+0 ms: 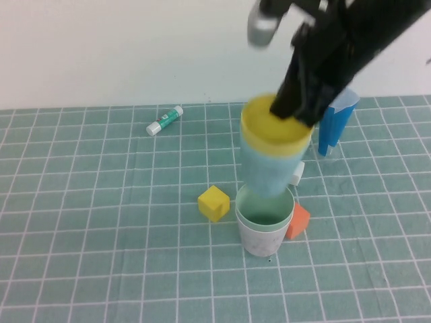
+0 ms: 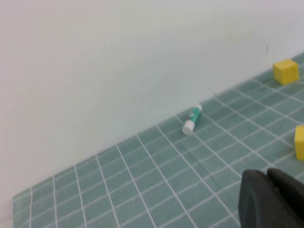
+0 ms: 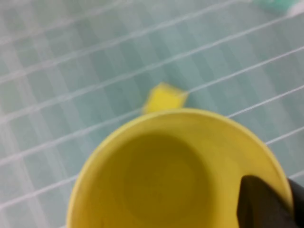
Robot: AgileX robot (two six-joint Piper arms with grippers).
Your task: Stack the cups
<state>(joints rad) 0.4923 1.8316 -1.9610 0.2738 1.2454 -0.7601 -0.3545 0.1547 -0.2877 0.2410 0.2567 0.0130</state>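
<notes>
My right gripper is shut on the rim of the yellow cup, one finger inside it and one outside. The yellow cup sits nested in the light blue cup, and both hang in the air. Right below them the pale green cup stands nested in the whitish cup on the mat. The blue cup's base is at the green cup's mouth. The right wrist view looks down into the yellow cup past the right gripper. My left gripper is shut, holds nothing, and shows only in its own wrist view.
A yellow cube lies left of the standing cups, an orange cube at their right, and a white cube behind. A blue paper cone stands at the back right. A glue stick lies near the wall.
</notes>
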